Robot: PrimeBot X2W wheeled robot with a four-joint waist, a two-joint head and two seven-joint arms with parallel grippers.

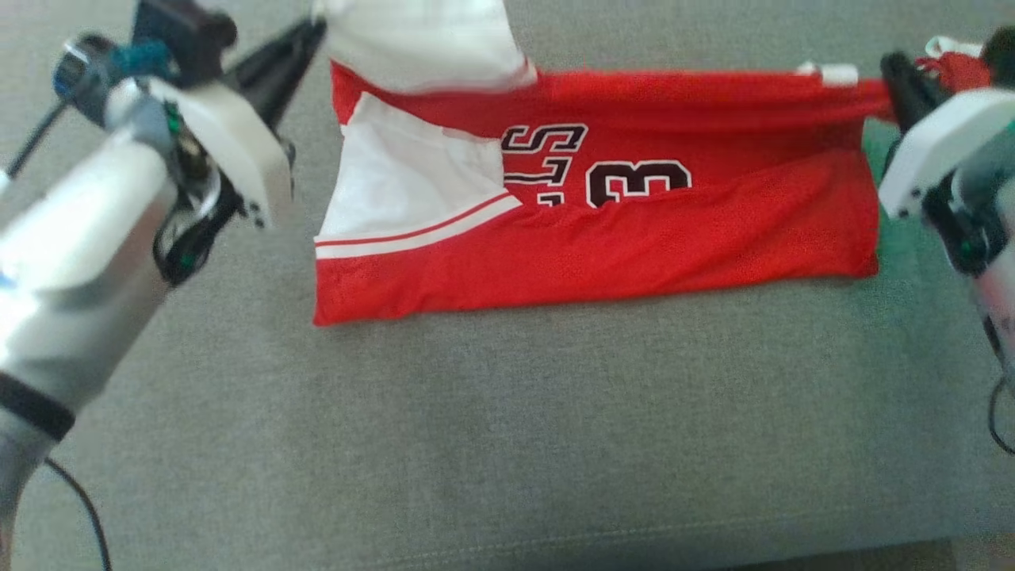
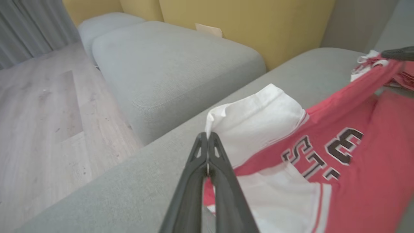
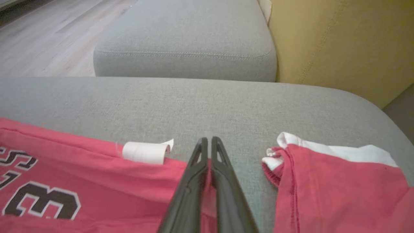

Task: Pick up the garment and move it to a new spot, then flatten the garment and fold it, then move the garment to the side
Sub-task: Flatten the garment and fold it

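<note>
Obs.: red mesh jersey (image 1: 634, 254), with white side panels and a dark outlined numeral "3", lies sideways across the grey woven-fabric sofa cushion (image 1: 507, 444). Its near half lies flat on the cushion. Its far edge is raised off the cushion and drawn into a taut line between the two grippers.

Left gripper (image 2: 207, 137): long dark fingers pressed together on a corner of the white panel (cloth pinched right at the tips, left wrist view). The white fabric billows just beyond the pinch.

Right gripper (image 3: 207, 142): fingers closed on the red far edge, with red cloth showing between them. A small rolled white label (image 3: 146, 152) sits on that edge just beside the fingers.

Surroundings: second grey cushion (image 3: 184, 38), mustard-yellow upholstered backrest (image 3: 339, 48), pale wood-plank floor (image 2: 38, 113).
</note>
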